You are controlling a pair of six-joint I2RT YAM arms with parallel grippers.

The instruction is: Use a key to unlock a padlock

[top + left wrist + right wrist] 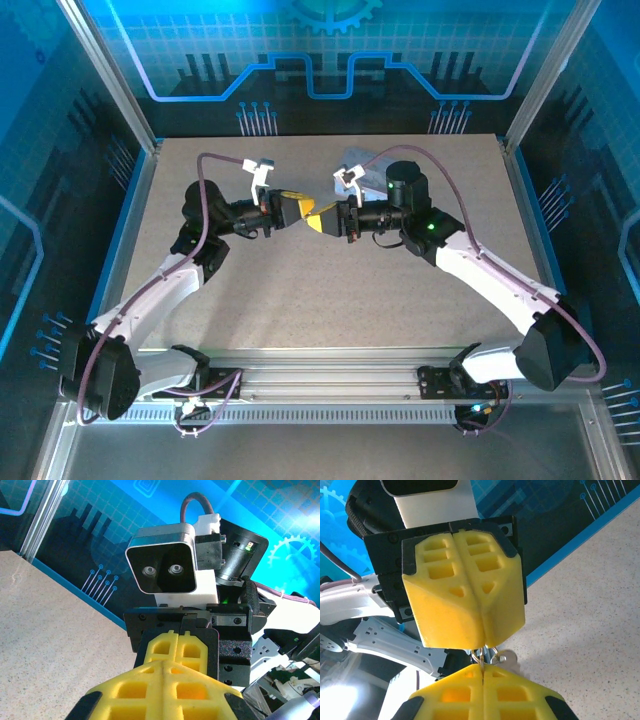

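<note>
Speckled table (580, 605), blue-lit enclosure: I find left gripper (481, 639) and right gripper (483, 676) clenched tip to tip above it, pinching small metal between them, apparently the padlock (495, 656) and the key (482, 664), barely distinguishable. Risk: a misaligned twist slips the key, dropping both

The arms (170, 285) are white with black joints (197, 228) and purple cables (202, 185). Their fingers (460, 595) are yellow, blocky and pocketed. A green light (431, 226) glows on the right one.

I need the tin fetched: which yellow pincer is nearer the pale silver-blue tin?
The right yellow-tipped pincer; the pale silver-blue tin lies just behind its wrist, while the left pincer sits farther off.
</note>
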